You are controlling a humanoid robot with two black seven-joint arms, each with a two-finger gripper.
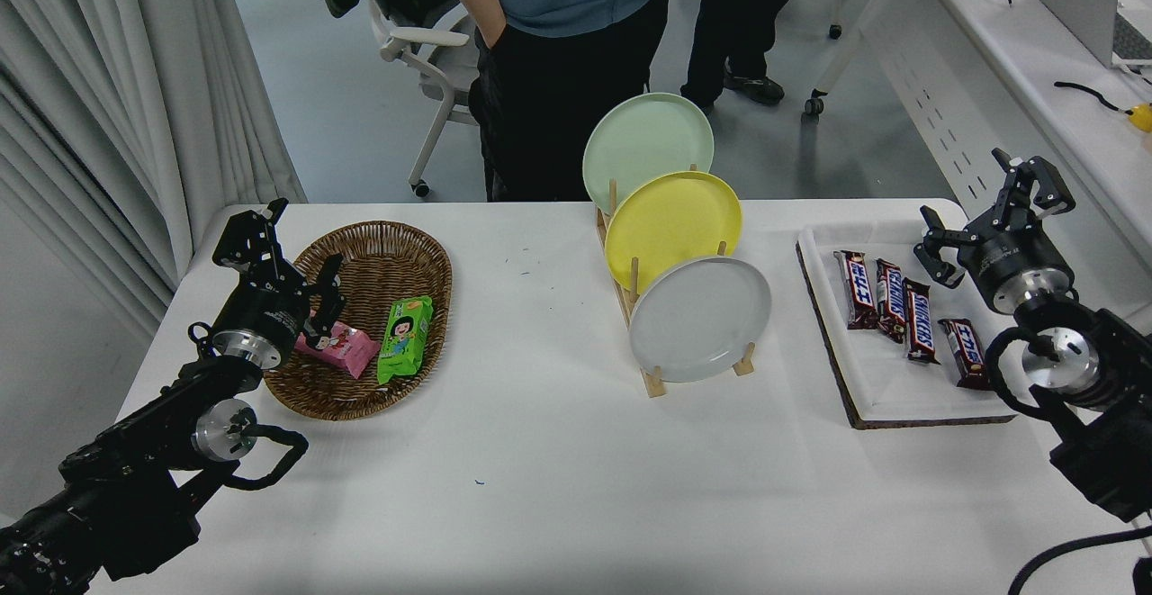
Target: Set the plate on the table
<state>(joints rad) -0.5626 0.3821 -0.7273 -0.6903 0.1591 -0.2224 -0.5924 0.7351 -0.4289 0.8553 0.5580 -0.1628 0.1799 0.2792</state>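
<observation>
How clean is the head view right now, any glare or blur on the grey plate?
Head view: even, soft overhead light; the grey plate is sharp and glare-free in the wooden rack; faint shadows on the table; the right claw is crisp, no motion blur.

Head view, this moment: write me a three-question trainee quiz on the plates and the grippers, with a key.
1. True or false: the pale grey plate already lies flat on the table.
2. Which plate stands nearest the camera in the wooden rack? A) pale green plate B) yellow plate C) pale grey plate
3. Fill in: the right gripper hangs open above the far right corner of the white ____, while the left gripper is parked by the wicker basket.

Key: 1 false, it stands in the rack; 2 C; 3 tray.
</observation>
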